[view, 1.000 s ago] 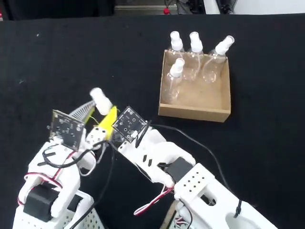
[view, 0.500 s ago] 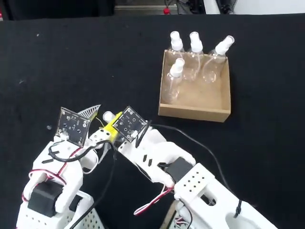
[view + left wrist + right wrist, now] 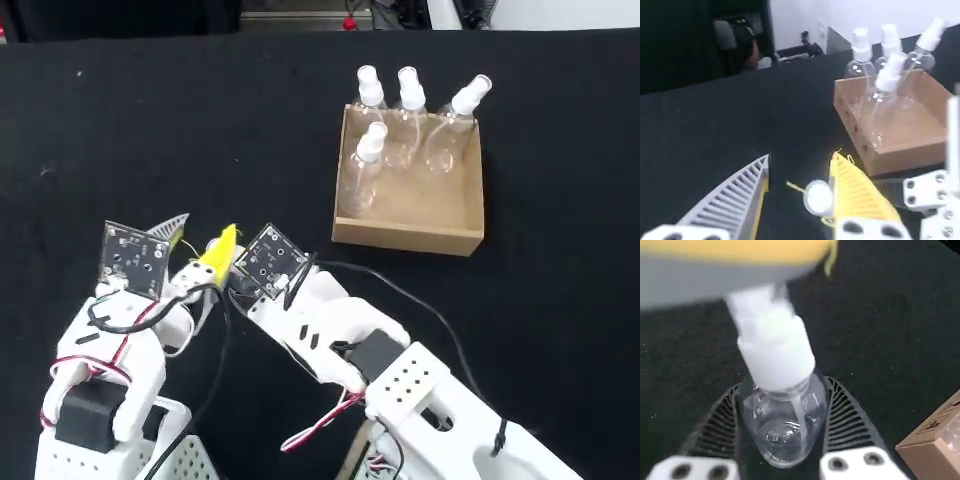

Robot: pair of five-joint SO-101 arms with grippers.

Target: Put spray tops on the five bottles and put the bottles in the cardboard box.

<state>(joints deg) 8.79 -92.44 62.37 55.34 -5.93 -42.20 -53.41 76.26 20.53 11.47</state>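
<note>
My right gripper [image 3: 782, 442] is shut on a clear bottle [image 3: 782, 425], standing upright between its black fingers. A white spray top [image 3: 772, 347] sits on the bottle's neck; I cannot tell whether it is screwed tight. My left gripper [image 3: 801, 161] is open just above it, grey finger [image 3: 732, 200] on one side and yellow finger [image 3: 855, 192] on the other, with the spray top [image 3: 818, 196] close to the yellow one. In the high view the left gripper [image 3: 203, 233] sits at the near left, beside the right arm's wrist [image 3: 270, 262]. The cardboard box [image 3: 408, 238] holds several capped bottles [image 3: 365, 165].
The box [image 3: 900, 135] stands on the black table to the right of and beyond both grippers. A black cable [image 3: 400, 295] trails from the right arm toward the near right. Open black tabletop [image 3: 150, 130] lies left of the box.
The left gripper brought the white spray top down from above onto the bottle, let it go and drew back slightly with fingers apart. The right arm has kept still.
</note>
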